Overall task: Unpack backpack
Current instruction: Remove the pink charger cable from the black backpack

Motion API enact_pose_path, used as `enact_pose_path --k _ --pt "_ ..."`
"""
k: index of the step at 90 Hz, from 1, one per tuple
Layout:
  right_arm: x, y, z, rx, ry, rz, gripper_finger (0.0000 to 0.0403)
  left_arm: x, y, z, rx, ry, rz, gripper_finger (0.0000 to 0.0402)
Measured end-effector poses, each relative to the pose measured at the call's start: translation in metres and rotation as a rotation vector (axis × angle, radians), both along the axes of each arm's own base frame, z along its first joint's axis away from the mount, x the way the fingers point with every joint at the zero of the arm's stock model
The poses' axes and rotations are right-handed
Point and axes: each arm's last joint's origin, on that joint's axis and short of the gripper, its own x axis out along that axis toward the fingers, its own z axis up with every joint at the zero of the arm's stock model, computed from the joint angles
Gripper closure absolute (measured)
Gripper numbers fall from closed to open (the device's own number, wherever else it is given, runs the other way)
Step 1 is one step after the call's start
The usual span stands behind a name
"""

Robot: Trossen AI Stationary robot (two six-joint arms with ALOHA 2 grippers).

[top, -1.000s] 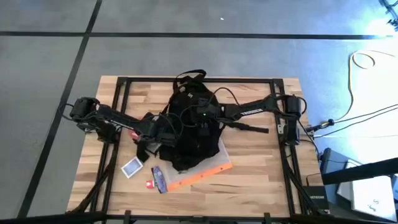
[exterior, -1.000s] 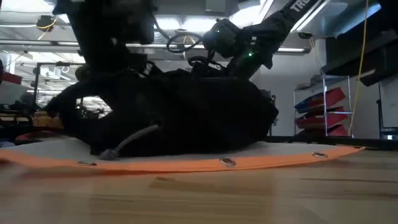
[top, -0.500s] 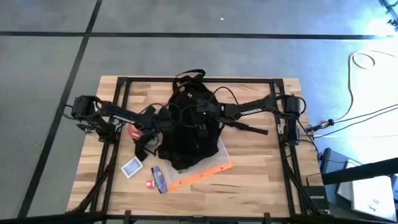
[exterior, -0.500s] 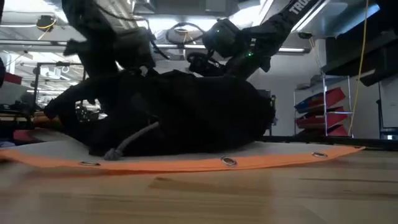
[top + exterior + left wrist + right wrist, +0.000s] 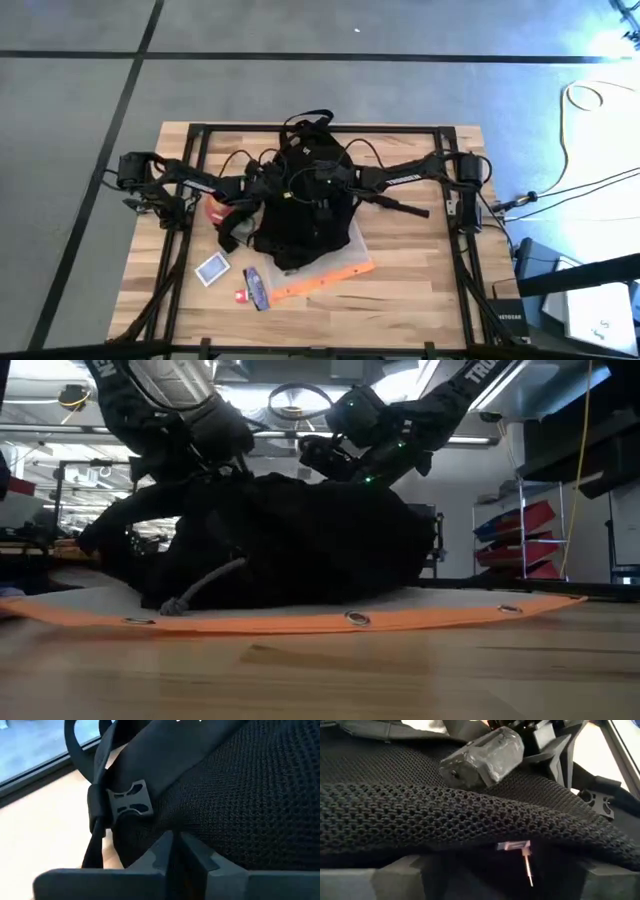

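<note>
My left pincer (image 5: 172,851), fingers pressed together on nothing I can see, is right at the backpack (image 5: 300,200) at table centre; my right pincer (image 5: 322,182) stays atop it, grip hidden; unpacking remains unfinished.

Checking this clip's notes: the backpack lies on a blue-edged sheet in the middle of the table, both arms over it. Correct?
Not quite. The sheet under the backpack has an orange edge, not blue; both the high view and the low view show it. The rest holds: the backpack lies mid-table with both arms reaching over it.
</note>
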Motion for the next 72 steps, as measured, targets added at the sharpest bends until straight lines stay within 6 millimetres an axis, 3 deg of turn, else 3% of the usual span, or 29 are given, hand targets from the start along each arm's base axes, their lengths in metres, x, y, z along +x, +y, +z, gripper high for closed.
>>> enact_pose_path --k 36,72 --pt "0.004 -0.002 -0.026 -0.017 0.055 -0.018 0.0162 0.000 0.001 -0.008 -0.068 0.004 -0.013 0.0384" --pt "0.005 -0.006 -0.025 -0.117 0.045 -0.138 0.0162 0.005 0.001 -0.017 -0.106 -0.019 -0.027 0.0384"
